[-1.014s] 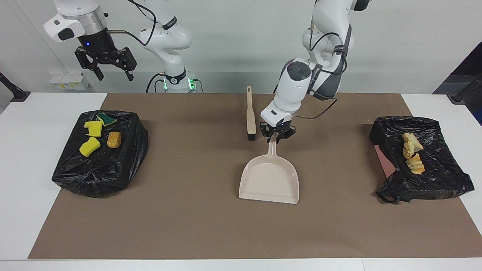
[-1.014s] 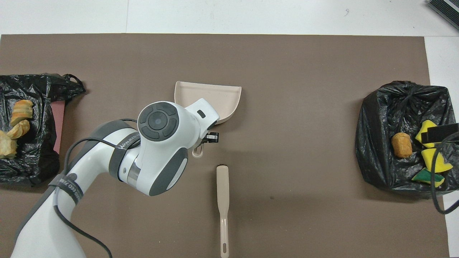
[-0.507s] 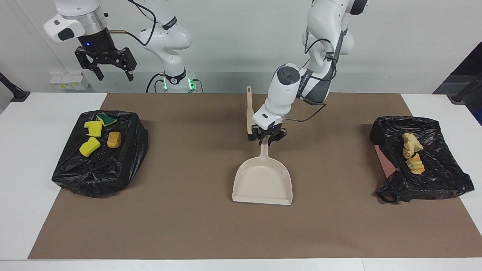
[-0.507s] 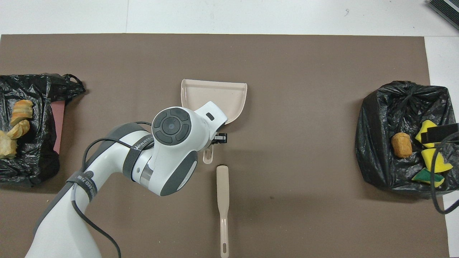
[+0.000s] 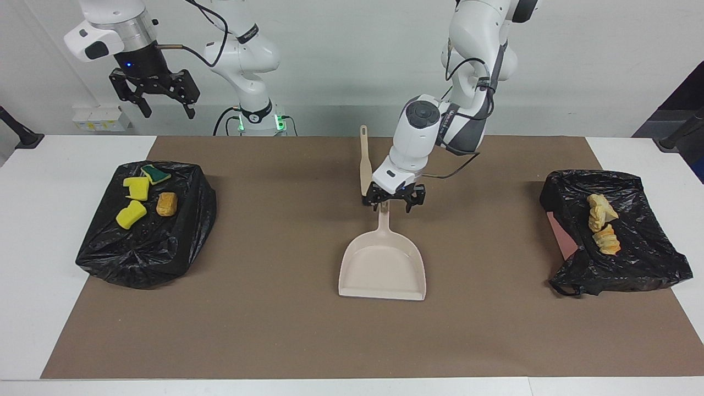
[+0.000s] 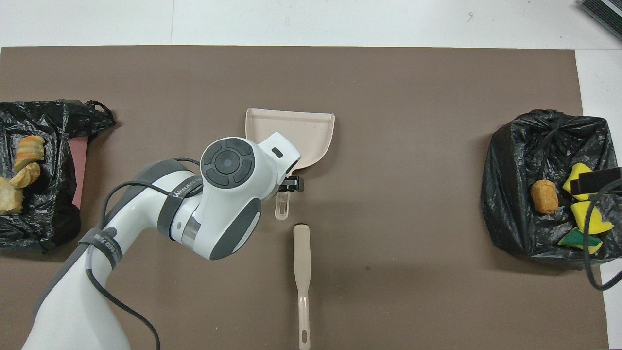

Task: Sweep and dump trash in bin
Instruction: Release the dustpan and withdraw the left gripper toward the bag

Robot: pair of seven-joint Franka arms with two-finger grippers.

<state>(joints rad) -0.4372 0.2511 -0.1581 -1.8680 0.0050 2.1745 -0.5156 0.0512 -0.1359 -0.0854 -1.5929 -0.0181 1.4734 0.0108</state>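
Left gripper (image 5: 393,204) now spread apart over dustpan (image 5: 383,267) handle, right gripper (image 5: 155,99) waits raised, apart

A: Any legible txt in overhead view?
B: Partly. White print on grey strap of left arm (image 6: 181,187), near wrist: approx. "WANJEED"; rest cut off. 2nd strap lower down also printed, not legible.
A: Facing view?
B: None legible.

Left end effector (image 5: 393,202) now open astride dustpan (image 5: 383,268) handle

A white table (image 5: 33,231) topped by a brown mat (image 5: 286,330) stands against a plain pale wall (image 5: 341,66).
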